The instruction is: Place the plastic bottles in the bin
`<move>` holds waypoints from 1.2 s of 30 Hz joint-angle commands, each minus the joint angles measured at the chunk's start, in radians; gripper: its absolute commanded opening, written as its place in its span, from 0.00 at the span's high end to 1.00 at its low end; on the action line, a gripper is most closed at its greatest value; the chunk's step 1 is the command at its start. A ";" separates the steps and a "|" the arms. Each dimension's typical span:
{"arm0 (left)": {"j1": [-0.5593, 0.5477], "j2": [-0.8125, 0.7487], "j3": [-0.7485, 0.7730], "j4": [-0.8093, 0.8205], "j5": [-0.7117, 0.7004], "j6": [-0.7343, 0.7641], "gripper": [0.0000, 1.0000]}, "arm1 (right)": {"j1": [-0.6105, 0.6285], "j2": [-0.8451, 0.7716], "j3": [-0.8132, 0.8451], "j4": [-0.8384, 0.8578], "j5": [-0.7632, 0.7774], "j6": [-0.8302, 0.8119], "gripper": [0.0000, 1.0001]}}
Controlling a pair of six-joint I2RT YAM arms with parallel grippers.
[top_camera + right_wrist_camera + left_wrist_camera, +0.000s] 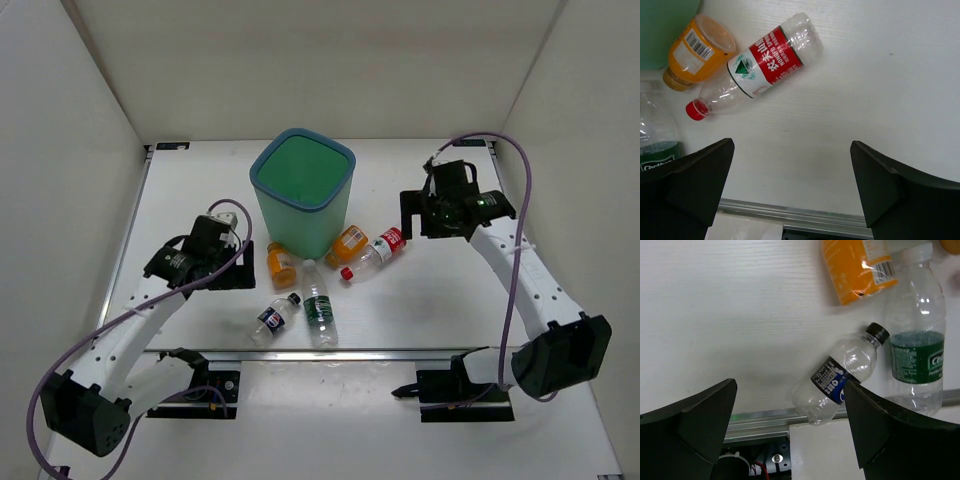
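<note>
Beside the rounded-square teal bin [295, 225] lie five glossy plastic bottles [320, 312].

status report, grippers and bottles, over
Left gripper open, empty. Right gripper open, empty. Five bottles lying beside bin, none inside. Nothing in the way.

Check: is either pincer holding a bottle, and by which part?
Nothing is held. The left pincer and right pincer are open and empty; the small plastic bottles lie loose beside the tall teal-green plastic bin.
</note>
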 commanded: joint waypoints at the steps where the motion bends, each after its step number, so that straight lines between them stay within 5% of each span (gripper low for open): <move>1: -0.073 -0.029 -0.034 0.007 0.064 0.046 0.02 | -0.036 -0.092 -0.013 0.067 0.004 -0.020 0.01; 3: -0.115 -0.014 -0.043 0.011 0.080 0.068 0.01 | -0.042 -0.114 -0.024 0.087 -0.087 -0.053 0.00; 14: -0.320 0.157 -0.118 0.151 0.195 0.140 0.01 | -0.056 -0.131 -0.099 0.120 -0.044 -0.026 0.01; 28: -0.362 0.378 -0.143 0.200 0.085 0.103 0.03 | -0.114 -0.166 -0.223 0.187 -0.180 0.035 0.01; 36: -0.351 0.276 -0.130 0.168 0.077 0.108 0.49 | -0.151 -0.221 -0.277 0.213 -0.194 0.051 0.01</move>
